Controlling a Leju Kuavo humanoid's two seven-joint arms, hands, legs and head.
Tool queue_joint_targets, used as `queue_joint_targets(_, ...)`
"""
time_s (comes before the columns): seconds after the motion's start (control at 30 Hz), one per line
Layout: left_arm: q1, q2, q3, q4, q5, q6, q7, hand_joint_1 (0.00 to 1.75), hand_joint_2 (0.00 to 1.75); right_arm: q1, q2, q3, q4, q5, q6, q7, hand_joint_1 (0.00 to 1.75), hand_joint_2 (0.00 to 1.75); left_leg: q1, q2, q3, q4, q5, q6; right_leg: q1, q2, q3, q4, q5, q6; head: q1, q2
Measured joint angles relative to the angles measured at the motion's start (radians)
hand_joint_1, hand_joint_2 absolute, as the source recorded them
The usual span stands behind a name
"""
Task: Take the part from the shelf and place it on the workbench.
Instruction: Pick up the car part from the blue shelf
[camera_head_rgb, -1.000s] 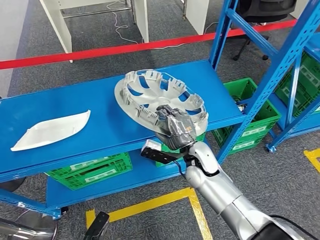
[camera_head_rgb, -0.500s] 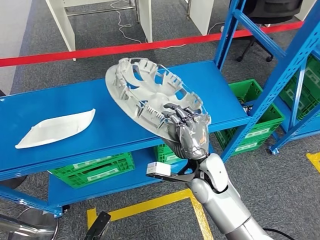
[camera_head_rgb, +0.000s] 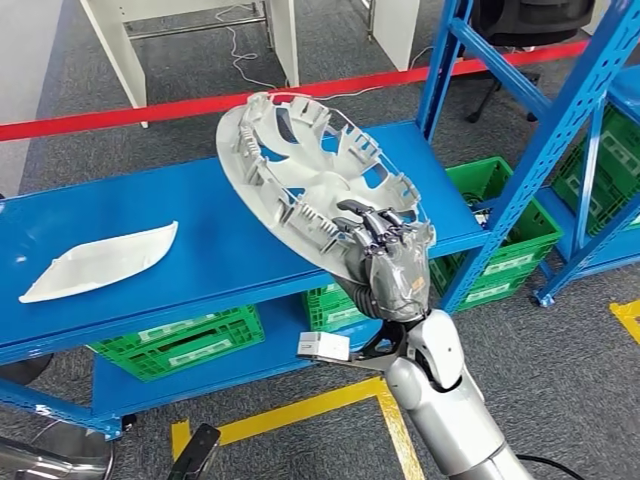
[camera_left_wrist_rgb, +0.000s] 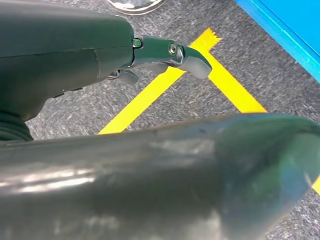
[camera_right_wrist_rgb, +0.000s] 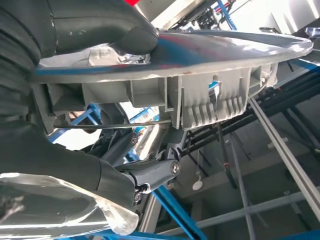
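Note:
A silver-grey wheel cover (camera_head_rgb: 317, 180), ribbed side up, is tilted steeply above the blue shelf (camera_head_rgb: 189, 250), its far edge raised. My right hand (camera_head_rgb: 389, 265) grips its near rim, with the dark fingers over the top edge. In the right wrist view the thumb presses on the cover's rim (camera_right_wrist_rgb: 211, 95) while the fingers (camera_right_wrist_rgb: 151, 172) curl beneath it. My left hand (camera_left_wrist_rgb: 68, 55) hangs low over the floor, one finger (camera_left_wrist_rgb: 166, 50) stretched out and nothing in it.
A white curved panel (camera_head_rgb: 102, 260) lies on the shelf's left part. Green crates (camera_head_rgb: 185, 340) sit on the lower level and another (camera_head_rgb: 498, 230) at the right. Blue rack posts (camera_head_rgb: 543, 140) rise at the right. Red tape (camera_head_rgb: 151, 108) and yellow floor lines (camera_head_rgb: 302, 408) mark the carpet.
My right hand has lifted the wheel cover off the shelf and tipped it more steeply. The hand has moved up and a little to the right.

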Motion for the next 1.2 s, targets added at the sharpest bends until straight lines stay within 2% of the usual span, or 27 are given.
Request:
queue_joint_targets(0.1,0.002,-0.001,0.001,0.000,-0.002,0.000,0.000,0.00,0.00,0.005,0.007,-0.009,-0.014,0.005,0.000,-0.025,1.75,1.75,0.001,-0.001,0.006,-0.021,-0.001,0.009,0.000,-0.001,-0.006,-0.002,0.001,0.015,0.000,0.000)
queue_joint_targets(0.17,0.001,-0.001,0.004,0.000,-0.005,0.000,0.000,0.00,0.00,0.009,0.015,-0.019,-0.031,0.006,0.000,-0.057,1.75,1.75,0.006,0.000,0.010,-0.032,0.006,0.018,0.000,-0.002,-0.024,0.033,-0.027,0.024,0.004,0.000)
queue_joint_targets(0.27,0.001,-0.002,0.011,-0.001,-0.011,0.004,-0.004,0.00,0.00,0.021,0.030,-0.031,-0.063,-0.007,0.000,-0.113,1.75,1.75,0.008,0.002,0.011,-0.034,0.008,0.024,-0.003,-0.003,-0.107,0.214,-0.113,0.034,0.009,0.000)
queue_joint_targets(0.3,0.002,-0.002,0.015,-0.001,-0.012,0.007,-0.009,0.00,0.00,0.026,0.034,-0.033,-0.076,-0.011,0.000,-0.128,1.75,1.75,0.008,0.002,0.012,-0.034,0.008,0.024,-0.004,-0.003,-0.128,0.258,-0.123,0.037,0.009,0.000)
queue_joint_targets(0.33,0.003,-0.002,0.020,-0.001,-0.013,0.011,-0.016,0.00,0.00,0.031,0.037,-0.034,-0.090,-0.013,0.000,-0.139,1.75,1.75,0.008,0.001,0.012,-0.033,0.007,0.024,-0.006,-0.003,-0.133,0.267,-0.114,0.038,0.009,0.000)
queue_joint_targets(0.37,0.003,-0.002,0.024,-0.001,-0.014,0.016,-0.024,0.00,0.00,0.034,0.039,-0.034,-0.105,-0.014,0.000,-0.149,1.75,1.75,0.008,0.000,0.012,-0.032,0.007,0.024,-0.007,-0.004,-0.119,0.237,-0.089,0.039,0.009,0.000)
queue_joint_targets(0.43,0.003,-0.002,0.029,-0.001,-0.018,0.025,-0.041,0.00,0.00,0.037,0.043,-0.034,-0.136,-0.013,0.000,-0.165,1.75,1.75,0.008,-0.002,0.012,-0.028,0.003,0.020,-0.009,-0.005,-0.057,0.109,-0.027,0.038,0.009,0.000)
queue_joint_targets(0.47,0.003,-0.002,0.031,-0.001,-0.021,0.031,-0.051,0.00,0.44,0.038,0.045,-0.033,-0.153,-0.010,-0.001,-0.173,1.75,1.75,0.006,-0.003,0.010,-0.024,0.001,0.016,-0.009,-0.005,-0.027,0.052,-0.010,0.035,0.009,0.000)
queue_joint_targets(0.5,0.004,-0.002,0.035,-0.001,-0.024,0.038,-0.060,0.00,0.87,0.038,0.046,-0.033,-0.169,-0.008,-0.002,-0.180,1.75,1.75,0.004,-0.003,0.008,-0.021,0.000,0.011,-0.009,-0.004,-0.009,0.017,-0.003,0.032,0.008,0.000)
queue_joint_targets(0.57,0.005,-0.002,0.043,-0.001,-0.031,0.052,-0.078,0.00,1.75,0.039,0.047,-0.031,-0.200,-0.003,-0.004,-0.192,1.75,1.75,0.001,-0.002,0.005,-0.019,0.001,0.002,-0.007,0.000,0.001,0.001,-0.005,0.022,0.008,0.000)
queue_joint_targets(0.63,0.006,-0.002,0.048,-0.001,-0.036,0.064,-0.095,0.00,1.75,0.040,0.047,-0.028,-0.227,0.000,-0.006,-0.204,1.75,1.75,0.003,-0.001,0.002,-0.011,-0.008,-0.008,-0.009,-0.001,0.002,-0.001,-0.002,0.011,0.008,0.000)
queue_joint_targets(0.67,0.005,-0.002,0.048,-0.001,-0.039,0.069,-0.102,0.00,1.75,0.040,0.047,-0.026,-0.239,0.001,-0.006,-0.211,1.75,1.75,0.004,0.000,-0.007,0.013,-0.026,-0.013,-0.010,-0.002,0.003,-0.002,-0.001,0.005,0.007,0.000)
queue_joint_targets(0.7,0.005,-0.002,0.049,-0.001,-0.041,0.072,-0.107,0.00,1.75,0.040,0.048,-0.024,-0.249,0.001,-0.006,-0.216,1.75,1.75,0.005,0.000,-0.025,0.057,-0.053,-0.018,-0.012,-0.004,0.004,-0.004,0.000,0.001,0.006,0.000)
queue_joint_targets(0.77,0.007,-0.002,0.049,-0.001,-0.045,0.074,-0.114,0.00,1.75,0.043,0.048,-0.019,-0.262,0.002,-0.006,-0.225,1.75,1.75,0.007,0.001,-0.082,0.190,-0.118,-0.025,-0.012,-0.007,0.004,-0.004,-0.001,-0.004,0.004,0.000)
queue_joint_targets(0.8,0.008,-0.002,0.049,-0.001,-0.046,0.075,-0.115,0.00,1.75,0.045,0.048,-0.016,-0.266,0.001,-0.006,-0.227,1.75,1.75,0.008,0.001,-0.105,0.244,-0.136,-0.026,-0.011,-0.008,0.005,-0.003,-0.001,-0.005,0.005,0.000)
queue_joint_targets(0.83,0.009,-0.002,0.049,-0.001,-0.048,0.077,-0.116,0.00,1.75,0.047,0.048,-0.014,-0.270,0.001,-0.006,-0.229,1.75,1.75,0.008,0.001,-0.115,0.268,-0.135,-0.027,-0.011,-0.008,0.005,-0.003,-0.002,-0.005,0.004,0.000)
queue_joint_targets(0.87,0.010,-0.002,0.049,-0.001,-0.049,0.082,-0.117,0.00,1.75,0.049,0.048,-0.012,-0.274,-0.001,-0.006,-0.232,1.75,1.75,0.009,0.001,-0.106,0.249,-0.114,-0.026,-0.011,-0.008,0.006,-0.003,-0.002,-0.005,0.004,0.000)
queue_joint_targets(0.93,0.009,-0.002,0.053,-0.001,-0.048,0.097,-0.121,0.00,1.75,0.051,0.048,-0.011,-0.285,-0.012,-0.008,-0.244,1.75,1.75,0.010,0.002,-0.047,0.124,-0.045,-0.021,-0.011,-0.006,0.009,-0.003,-0.003,-0.004,0.001,0.000)
queue_joint_targets(0.97,0.008,-0.002,0.057,-0.001,-0.047,0.103,-0.121,0.00,1.75,0.051,0.048,-0.011,-0.291,-0.020,-0.009,-0.251,1.75,1.75,0.010,0.002,-0.015,0.058,-0.021,-0.018,-0.009,-0.004,0.009,-0.002,-0.004,-0.001,0.000,0.000)
queue_joint_targets(1.0,0.007,-0.002,0.062,-0.001,-0.047,0.107,-0.118,0.00,1.75,0.050,0.048,-0.010,-0.296,-0.029,-0.009,-0.255,1.75,1.75,0.009,0.002,0.006,0.012,-0.010,-0.015,-0.008,-0.003,0.008,-0.002,-0.003,0.002,0.000,0.000)
queue_joint_targets(1.03,0.006,-0.002,0.067,-0.001,-0.048,0.108,-0.113,0.00,1.75,0.050,0.048,-0.008,-0.300,-0.036,-0.009,-0.255,1.75,1.75,0.007,0.001,0.015,-0.010,-0.011,-0.013,-0.006,-0.002,0.006,-0.002,-0.003,0.007,-0.001,0.000)
queue_joint_targets(1.13,0.005,-0.003,0.075,-0.001,-0.053,0.108,-0.092,0.00,1.75,0.050,0.048,0.001,-0.305,-0.049,-0.009,-0.242,1.75,1.75,0.007,0.001,0.018,-0.022,-0.010,0.003,-0.007,-0.002,0.001,0.000,-0.006,0.024,0.001,0.000)
queue_joint_targets(1.2,0.004,-0.004,0.076,-0.001,-0.054,0.108,-0.086,0.00,1.75,0.048,0.048,0.006,-0.308,-0.052,-0.009,-0.239,1.75,1.75,0.010,0.002,0.021,-0.029,-0.004,0.016,-0.008,-0.003,-0.027,0.057,-0.046,0.032,0.004,0.000)
